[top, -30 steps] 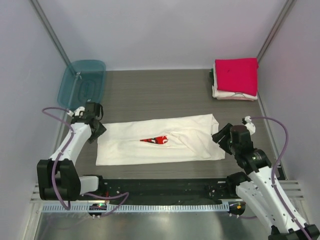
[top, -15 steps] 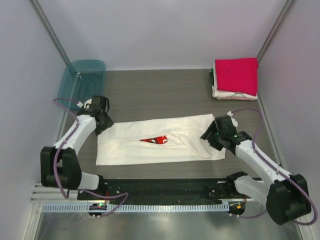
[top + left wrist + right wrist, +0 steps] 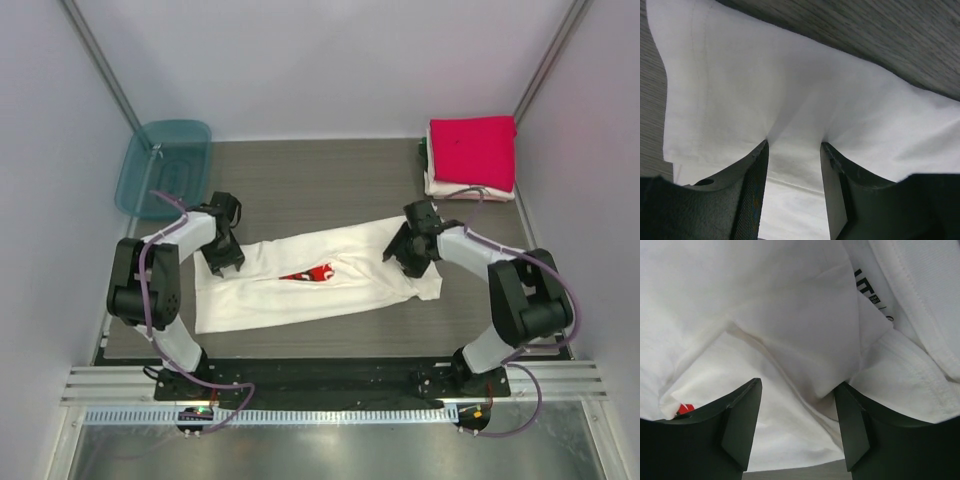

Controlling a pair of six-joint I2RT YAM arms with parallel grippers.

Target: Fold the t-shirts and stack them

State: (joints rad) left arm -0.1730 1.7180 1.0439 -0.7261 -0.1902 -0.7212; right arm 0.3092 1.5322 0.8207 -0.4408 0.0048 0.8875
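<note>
Across the grey table, the cream-white tee lies stretched over the centre, with the folded stack waiting at two o'clock. The left gripper presses the tee's nine o'clock end, jaws spread, cloth puckering between them. The right gripper sits at three o'clock, jaws spread astride a loose fold. Best now: keep both open and pressed down, and drag the right end round so the tee turns.
</note>
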